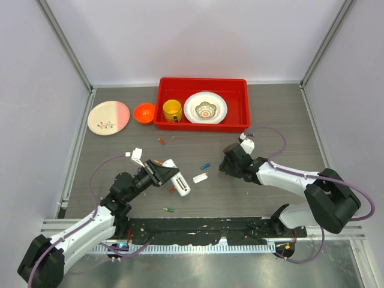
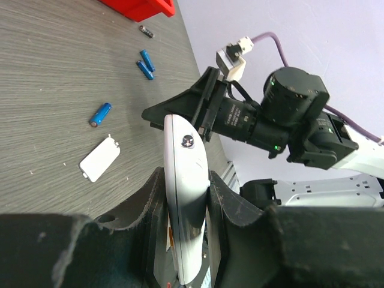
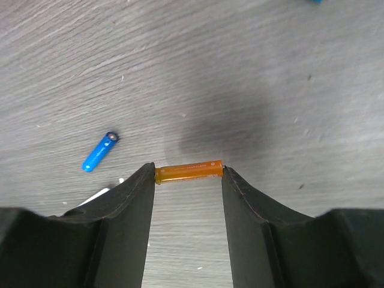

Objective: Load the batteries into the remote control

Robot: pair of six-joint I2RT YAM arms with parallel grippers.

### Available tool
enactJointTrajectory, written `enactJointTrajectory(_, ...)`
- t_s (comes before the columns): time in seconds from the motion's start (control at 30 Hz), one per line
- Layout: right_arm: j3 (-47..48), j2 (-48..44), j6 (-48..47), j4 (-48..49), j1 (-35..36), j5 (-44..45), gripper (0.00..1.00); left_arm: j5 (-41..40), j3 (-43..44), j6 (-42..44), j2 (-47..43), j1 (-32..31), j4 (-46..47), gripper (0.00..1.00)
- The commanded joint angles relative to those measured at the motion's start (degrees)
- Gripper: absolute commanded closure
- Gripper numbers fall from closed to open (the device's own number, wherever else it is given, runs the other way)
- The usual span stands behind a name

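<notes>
The white remote control [image 1: 179, 180] is held edge-on between the fingers of my left gripper [image 2: 186, 183], which is shut on it above the table; its rounded end [image 2: 186, 144] sticks out past the fingertips. My right gripper [image 3: 188, 175] is shut on an orange battery [image 3: 189, 170], held end to end between its fingertips. In the top view the right gripper [image 1: 225, 163] is to the right of the remote. The white back cover [image 1: 200, 177] lies flat on the table between the two grippers, with a blue battery [image 1: 205, 166] next to it. A red battery [image 1: 172, 189] lies just below the remote.
A green battery [image 1: 168, 209] lies near the front, an orange one [image 1: 161, 141] farther back, and two blue ones [image 2: 145, 65] beyond the cover. A red tray [image 1: 240, 105] at the back holds a yellow cup [image 1: 172, 110] and a plate [image 1: 205, 108]. An orange bowl [image 1: 144, 113] and a pink plate [image 1: 108, 117] stand to its left.
</notes>
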Motion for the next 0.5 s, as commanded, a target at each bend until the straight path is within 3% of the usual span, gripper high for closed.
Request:
enactJointTrajectory(0.0, -0.29, -0.14, 23.97, 0.32, 4.55, 7.29, 0.99, -1.19, -1.36, 1.68, 0.91, -0.28, 3.41, 1.0)
enactJointTrajectory(0.27, 8.14, 8.13, 49.99, -24.88, 7.91, 16.61, 0.99, -1.81, -0.3, 1.78, 1.08, -0.28, 3.15, 1.0)
enactJointTrajectory(0.47, 12.19, 12.26, 52.48, -29.4, 8.08, 16.53, 0.98, -1.99, -0.74, 1.69, 0.38, -0.28, 2.89, 1.0)
